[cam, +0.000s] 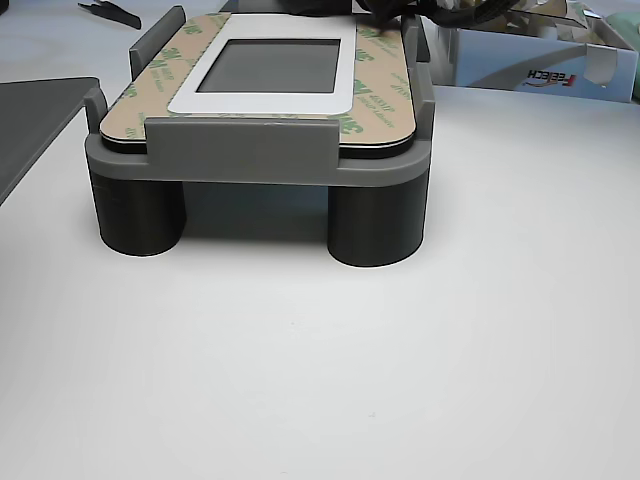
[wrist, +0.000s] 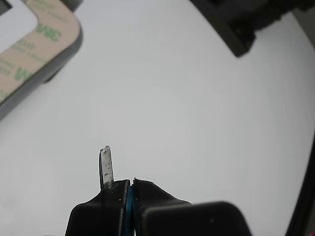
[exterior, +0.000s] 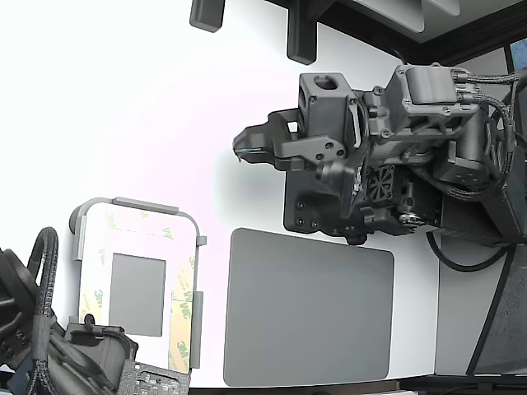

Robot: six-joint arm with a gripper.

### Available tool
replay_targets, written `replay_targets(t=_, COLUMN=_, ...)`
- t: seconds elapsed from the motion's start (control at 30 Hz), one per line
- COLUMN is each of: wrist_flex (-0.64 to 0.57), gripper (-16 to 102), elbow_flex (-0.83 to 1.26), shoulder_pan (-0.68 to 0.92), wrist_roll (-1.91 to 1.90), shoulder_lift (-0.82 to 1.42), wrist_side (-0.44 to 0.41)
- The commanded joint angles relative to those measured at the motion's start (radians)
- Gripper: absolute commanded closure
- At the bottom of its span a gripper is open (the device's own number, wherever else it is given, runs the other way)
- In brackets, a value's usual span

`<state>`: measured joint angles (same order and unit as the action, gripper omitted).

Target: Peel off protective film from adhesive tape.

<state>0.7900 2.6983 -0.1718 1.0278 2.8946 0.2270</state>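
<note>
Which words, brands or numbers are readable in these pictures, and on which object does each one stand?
"3M", green, repeated along the protective film around the dark grey square; also seen in the wrist view and the exterior view.
"FEETECH", probably, on the light box behind the holder; the letters are small and I am not sure.
Nothing readable on the tool or the grey mat.

Exterior cam overhead, wrist cam close behind claw, other cam low, all share holder.
</note>
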Motion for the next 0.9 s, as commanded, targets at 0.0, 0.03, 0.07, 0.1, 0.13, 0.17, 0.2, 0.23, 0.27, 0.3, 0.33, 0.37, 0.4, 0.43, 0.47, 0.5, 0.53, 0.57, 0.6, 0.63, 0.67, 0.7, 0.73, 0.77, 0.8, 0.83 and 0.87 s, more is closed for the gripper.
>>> replay_targets(t=0.0, wrist_flex=-0.091, gripper=98, elbow_flex=-0.025, shoulder_pan=-0.018, wrist_roll=0.39, shoulder_lift=-0.041, wrist_side=0.018)
replay_targets(t=0.03, wrist_flex=-0.121, gripper=99, elbow_flex=-0.025, shoulder_pan=-0.018, wrist_roll=0.422, shoulder_lift=-0.067, wrist_side=0.038)
replay_targets(t=0.07, wrist_flex=-0.153, gripper=99, elbow_flex=-0.025, shoulder_pan=-0.011, wrist_roll=0.457, shoulder_lift=-0.104, wrist_side=0.057)
replay_targets(t=0.1, wrist_flex=-0.186, gripper=99, elbow_flex=-0.025, shoulder_pan=0.011, wrist_roll=0.465, shoulder_lift=-0.14, wrist_side=0.055)
replay_targets(t=0.13, wrist_flex=-0.216, gripper=99, elbow_flex=-0.025, shoulder_pan=0.043, wrist_roll=0.469, shoulder_lift=-0.175, wrist_side=0.046)
replay_targets(t=0.17, wrist_flex=-0.247, gripper=99, elbow_flex=-0.025, shoulder_pan=0.087, wrist_roll=0.477, shoulder_lift=-0.209, wrist_side=0.02)
replay_targets(t=0.2, wrist_flex=-0.279, gripper=99, elbow_flex=-0.025, shoulder_pan=0.143, wrist_roll=0.485, shoulder_lift=-0.242, wrist_side=-0.021)
replay_targets(t=0.23, wrist_flex=-0.318, gripper=98, elbow_flex=-0.025, shoulder_pan=0.19, wrist_roll=0.485, shoulder_lift=-0.276, wrist_side=-0.054)
replay_targets(t=0.27, wrist_flex=-0.373, gripper=98, elbow_flex=-0.026, shoulder_pan=0.227, wrist_roll=0.499, shoulder_lift=-0.311, wrist_side=-0.074)
replay_targets(t=0.3, wrist_flex=-0.431, gripper=98, elbow_flex=-0.032, shoulder_pan=0.236, wrist_roll=0.517, shoulder_lift=-0.35, wrist_side=-0.061)
replay_targets(t=0.33, wrist_flex=-0.465, gripper=98, elbow_flex=-0.051, shoulder_pan=0.238, wrist_roll=0.545, shoulder_lift=-0.397, wrist_side=-0.031)
replay_targets(t=0.37, wrist_flex=-0.471, gripper=98, elbow_flex=-0.072, shoulder_pan=0.252, wrist_roll=0.574, shoulder_lift=-0.439, wrist_side=-0.017)
replay_targets(t=0.4, wrist_flex=-0.466, gripper=98, elbow_flex=-0.097, shoulder_pan=0.279, wrist_roll=0.594, shoulder_lift=-0.477, wrist_side=-0.028)
replay_targets(t=0.43, wrist_flex=-0.462, gripper=98, elbow_flex=-0.115, shoulder_pan=0.307, wrist_roll=0.618, shoulder_lift=-0.508, wrist_side=-0.046)
replay_targets(t=0.47, wrist_flex=-0.469, gripper=98, elbow_flex=-0.123, shoulder_pan=0.336, wrist_roll=0.646, shoulder_lift=-0.529, wrist_side=-0.066)
replay_targets(t=0.5, wrist_flex=-0.479, gripper=98, elbow_flex=-0.127, shoulder_pan=0.364, wrist_roll=0.667, shoulder_lift=-0.548, wrist_side=-0.089)
replay_targets(t=0.53, wrist_flex=-0.469, gripper=98, elbow_flex=-0.144, shoulder_pan=0.388, wrist_roll=0.678, shoulder_lift=-0.568, wrist_side=-0.114)
replay_targets(t=0.57, wrist_flex=-0.451, gripper=98, elbow_flex=-0.164, shoulder_pan=0.416, wrist_roll=0.687, shoulder_lift=-0.591, wrist_side=-0.137)
replay_targets(t=0.6, wrist_flex=-0.42, gripper=98, elbow_flex=-0.19, shoulder_pan=0.445, wrist_roll=0.699, shoulder_lift=-0.612, wrist_side=-0.158)
replay_targets(t=0.63, wrist_flex=-0.393, gripper=98, elbow_flex=-0.216, shoulder_pan=0.474, wrist_roll=0.707, shoulder_lift=-0.634, wrist_side=-0.176)
replay_targets(t=0.67, wrist_flex=-0.368, gripper=98, elbow_flex=-0.241, shoulder_pan=0.506, wrist_roll=0.69, shoulder_lift=-0.657, wrist_side=-0.195)
replay_targets(t=0.7, wrist_flex=-0.36, gripper=98, elbow_flex=-0.259, shoulder_pan=0.535, wrist_roll=0.666, shoulder_lift=-0.68, wrist_side=-0.201)
replay_targets(t=0.73, wrist_flex=-0.365, gripper=98, elbow_flex=-0.272, shoulder_pan=0.558, wrist_roll=0.661, shoulder_lift=-0.706, wrist_side=-0.202)
replay_targets(t=0.77, wrist_flex=-0.37, gripper=98, elbow_flex=-0.282, shoulder_pan=0.575, wrist_roll=0.663, shoulder_lift=-0.729, wrist_side=-0.206)
replay_targets(t=0.8, wrist_flex=-0.374, gripper=98, elbow_flex=-0.288, shoulder_pan=0.586, wrist_roll=0.664, shoulder_lift=-0.75, wrist_side=-0.212)
replay_targets(t=0.83, wrist_flex=-0.374, gripper=98, elbow_flex=-0.295, shoulder_pan=0.595, wrist_roll=0.673, shoulder_lift=-0.764, wrist_side=-0.216)
replay_targets(t=0.87, wrist_flex=-0.373, gripper=98, elbow_flex=-0.301, shoulder_pan=0.604, wrist_roll=0.675, shoulder_lift=-0.773, wrist_side=-0.216)
